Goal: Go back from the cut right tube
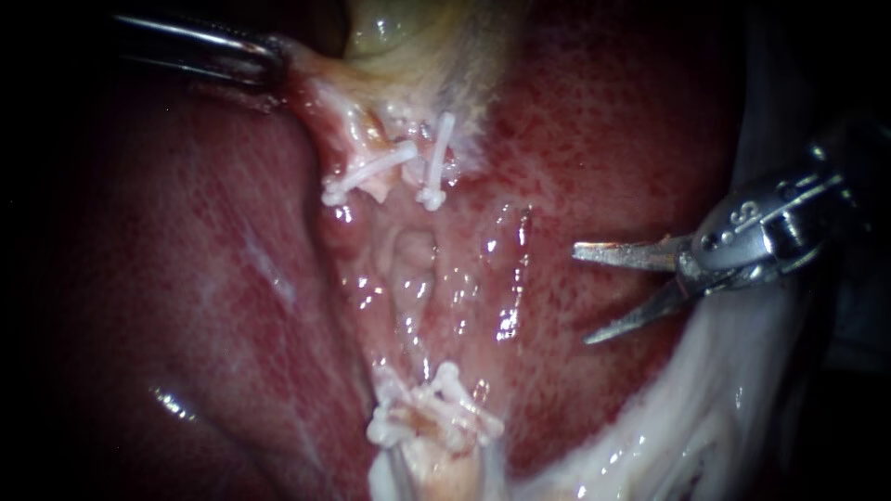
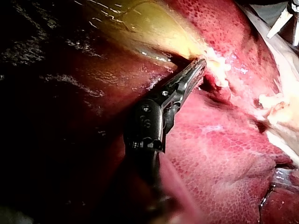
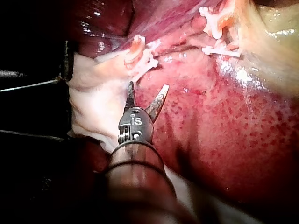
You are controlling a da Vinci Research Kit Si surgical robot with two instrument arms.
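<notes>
With our left instrument (image 1: 264, 57) clamped on the gallbladder (image 1: 390, 28), our right instrument (image 1: 594, 292) gaped open-bladed close over the liver (image 1: 603, 139), which we judged a dipping retreat could nick.

Bare liver (image 1: 603, 139) surrounds the right instrument (image 1: 581, 294); clips (image 1: 369, 173) stand well apart

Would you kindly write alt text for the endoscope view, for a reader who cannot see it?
The right instrument, its tip open, hangs over the liver, clear of the white clips. The left instrument holds pale tissue beside the gallbladder.
</notes>
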